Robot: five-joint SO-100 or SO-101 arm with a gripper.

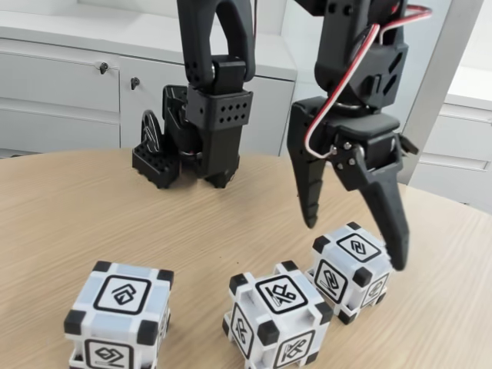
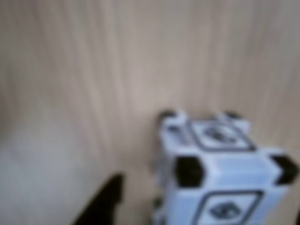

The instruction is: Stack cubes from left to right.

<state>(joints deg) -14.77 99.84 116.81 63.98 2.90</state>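
Three white cubes with black corners stand in a row on the wooden table: the left cube (image 1: 119, 317), the middle cube (image 1: 275, 321) and the right cube (image 1: 350, 269). All three rest on the table, none on another. My gripper (image 1: 355, 244) hangs open just over the right cube, with one finger behind it on the left and the other at its right side, and nothing is held. The blurred wrist view shows one cube (image 2: 220, 173) close below, with a dark fingertip (image 2: 102, 202) to its left.
The arm's black base (image 1: 209, 131) with a perforated block stands at the back of the table (image 1: 92, 215). White cabinets (image 1: 69, 92) run behind it. Bare wood lies between the base and the cubes, and at the far right.
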